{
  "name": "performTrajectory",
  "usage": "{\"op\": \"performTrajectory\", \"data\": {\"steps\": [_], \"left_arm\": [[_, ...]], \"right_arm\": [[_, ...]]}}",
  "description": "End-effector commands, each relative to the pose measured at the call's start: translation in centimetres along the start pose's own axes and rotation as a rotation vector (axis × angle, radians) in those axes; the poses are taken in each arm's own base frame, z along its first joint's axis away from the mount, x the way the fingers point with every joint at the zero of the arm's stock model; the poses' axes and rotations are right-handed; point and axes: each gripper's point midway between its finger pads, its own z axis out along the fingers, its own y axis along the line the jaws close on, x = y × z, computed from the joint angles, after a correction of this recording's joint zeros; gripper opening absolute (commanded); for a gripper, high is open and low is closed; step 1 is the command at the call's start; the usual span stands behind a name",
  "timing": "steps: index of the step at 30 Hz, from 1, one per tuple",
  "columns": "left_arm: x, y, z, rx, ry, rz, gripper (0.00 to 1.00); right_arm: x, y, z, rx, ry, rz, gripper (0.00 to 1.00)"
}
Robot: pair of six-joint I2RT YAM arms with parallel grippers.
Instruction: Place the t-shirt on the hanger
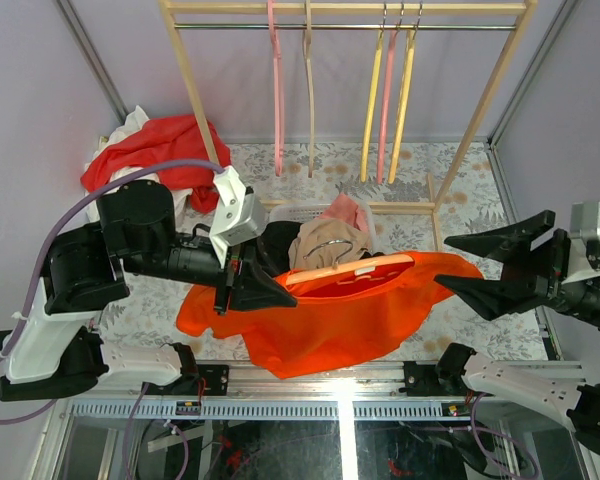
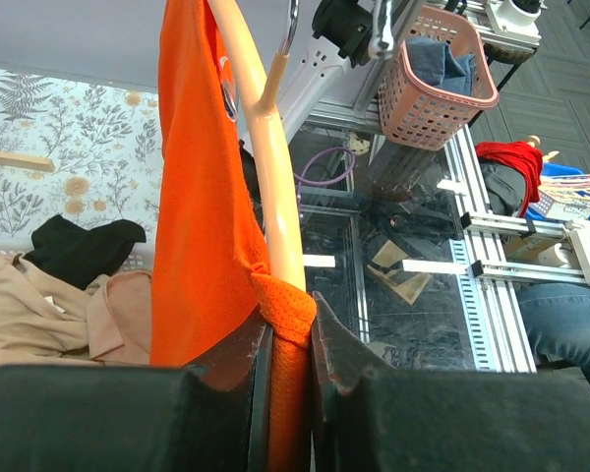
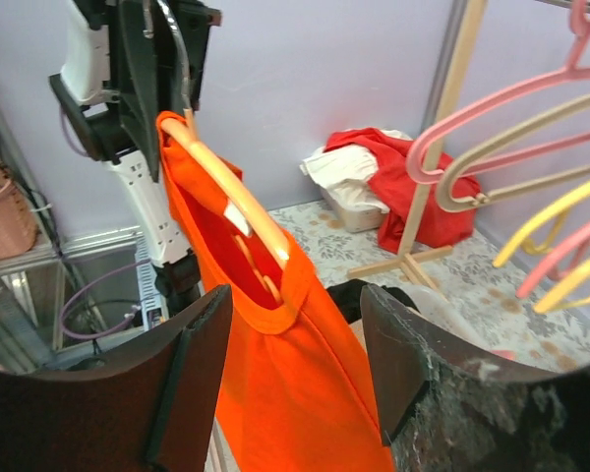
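While left fingers (image 2: pixel 349 359) pinch the t-shirt (image 1: pixel 330 320) over the half-hidden hanger (image 2: pixel 275 177), right fingers (image 3: pixel 187 374) gape apart.

Matt orange knit cloth of the t-shirt (image 2: pixel 199 246) with fine mesh texture; smooth, glossy peach plastic of the hanger (image 2: pixel 278 197) and its bright metal hook (image 2: pixel 292 22); pale, unpainted wood of the rack (image 1: pixel 193 85) at the far edge.

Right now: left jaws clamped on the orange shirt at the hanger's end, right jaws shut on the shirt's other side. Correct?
No. The right jaws are wide open, not shut on the t-shirt; the right wrist view shows it. The rest holds: left jaws clamped on the shirt at the hanger's end.
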Motion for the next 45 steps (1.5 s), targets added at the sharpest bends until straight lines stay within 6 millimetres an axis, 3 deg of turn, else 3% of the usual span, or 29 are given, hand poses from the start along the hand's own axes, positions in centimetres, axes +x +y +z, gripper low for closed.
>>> {"op": "performTrajectory", "data": {"steps": [1,11,14,15,20,36,42,44,45], "left_arm": [[-1.1,-1.5,-0.7,0.060,-0.034,0.030,0.00],[-2.3,-2.7,-1.0,0.114,-0.072,0.054,0.00],[-2.5,-2.5,-0.9,0.111,-0.077,0.055,0.00],[-2.6,-2.5,-0.8,0.110,-0.079,0.057,0.00],[-2.4,-2.1,-0.5,0.093,-0.076,0.051,0.00],[-2.9,-1.5,-0.2,0.074,-0.094,0.060,0.00],[-3.9,-1.4,-0.7,0.044,-0.132,0.065,0.00],[-4.8,-0.5,-0.6,-0.012,-0.159,0.056,0.00],[-5.5,0.1,-0.6,-0.055,-0.182,0.048,0.02]], "right_arm": [[1.5,-2.2,0.5,0.117,0.041,0.027,0.62],[4.6,-1.9,2.9,0.058,0.172,0.053,0.46],[5.3,-1.1,3.9,-0.001,0.202,0.070,0.25],[5.5,-1.0,4.4,-0.017,0.213,0.074,0.23],[5.5,-0.2,5.3,-0.086,0.220,0.073,0.28],[5.1,2.2,5.6,-0.243,0.217,0.068,0.42],[5.2,1.8,5.0,-0.203,0.221,0.066,0.13],[4.8,1.2,4.5,-0.157,0.213,0.064,0.01],[4.4,0.8,4.2,-0.123,0.204,0.062,0.00]]}}
